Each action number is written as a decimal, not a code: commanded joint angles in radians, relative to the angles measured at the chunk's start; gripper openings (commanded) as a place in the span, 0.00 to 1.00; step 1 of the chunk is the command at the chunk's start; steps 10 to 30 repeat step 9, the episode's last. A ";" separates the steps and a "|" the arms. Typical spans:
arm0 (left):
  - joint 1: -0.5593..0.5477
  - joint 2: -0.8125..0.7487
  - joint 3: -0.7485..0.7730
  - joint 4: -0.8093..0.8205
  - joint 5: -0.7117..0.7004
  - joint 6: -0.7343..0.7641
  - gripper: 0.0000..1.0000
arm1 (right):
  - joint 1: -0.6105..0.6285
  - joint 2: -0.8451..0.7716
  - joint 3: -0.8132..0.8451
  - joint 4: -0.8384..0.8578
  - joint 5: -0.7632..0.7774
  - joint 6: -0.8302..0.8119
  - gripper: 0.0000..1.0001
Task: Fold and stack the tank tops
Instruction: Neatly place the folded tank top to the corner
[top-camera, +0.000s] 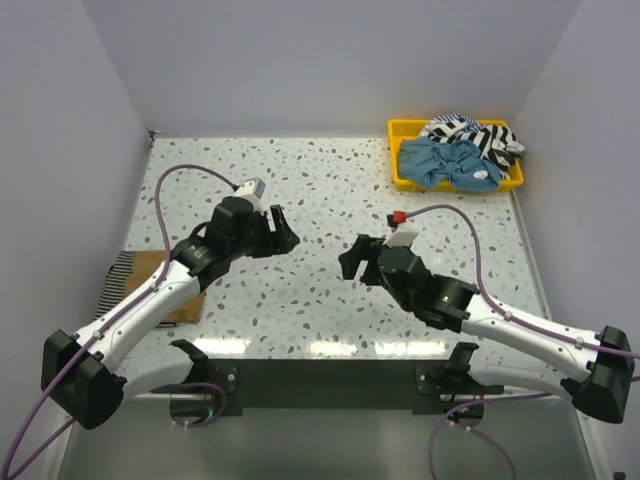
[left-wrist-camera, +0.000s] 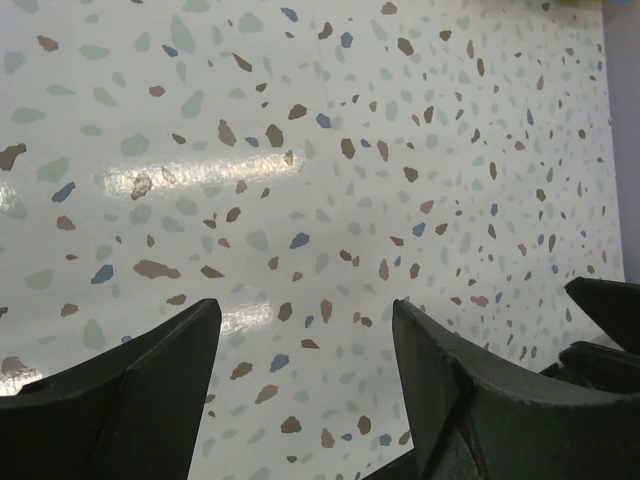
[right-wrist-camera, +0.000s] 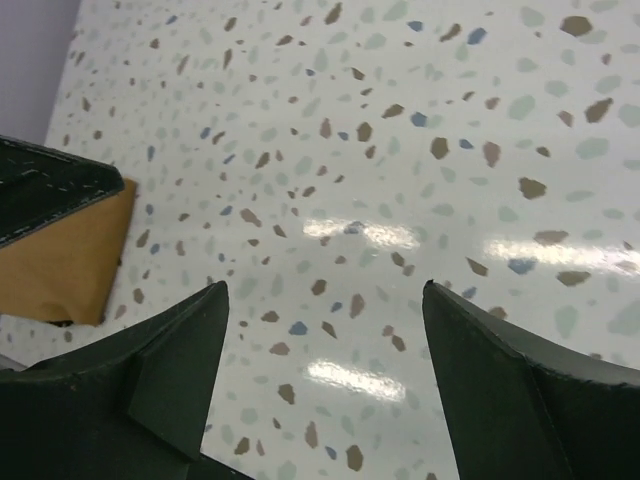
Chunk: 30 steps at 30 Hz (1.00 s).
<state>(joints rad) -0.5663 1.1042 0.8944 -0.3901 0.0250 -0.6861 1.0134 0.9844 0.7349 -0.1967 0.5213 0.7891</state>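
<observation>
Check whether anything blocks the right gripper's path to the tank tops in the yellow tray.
Nothing visible does. Only speckled table lies between the open right gripper and the yellow tray. Its wall rings the crumpled tank tops, so an approach from above looks best.

A white table (top-camera: 330, 190) is seen, speckled all over in brown, grey and blue flecks, with bright patches of light reflected near its front edge. A yellow plastic tray (top-camera: 395, 152) is set in the far right corner, close against the right wall (top-camera: 575, 120). Plain pale walls are ranged on three sides. A dark strip (top-camera: 330, 385) is laid along the near edge.
</observation>
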 joint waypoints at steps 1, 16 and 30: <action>-0.010 0.013 -0.061 0.098 -0.059 0.033 0.75 | -0.001 -0.056 -0.006 -0.184 0.121 0.029 0.83; -0.020 0.011 -0.152 0.155 -0.031 0.031 0.75 | -0.001 -0.092 0.001 -0.306 0.200 0.045 0.97; -0.020 0.011 -0.152 0.155 -0.031 0.031 0.75 | -0.001 -0.092 0.001 -0.306 0.200 0.045 0.97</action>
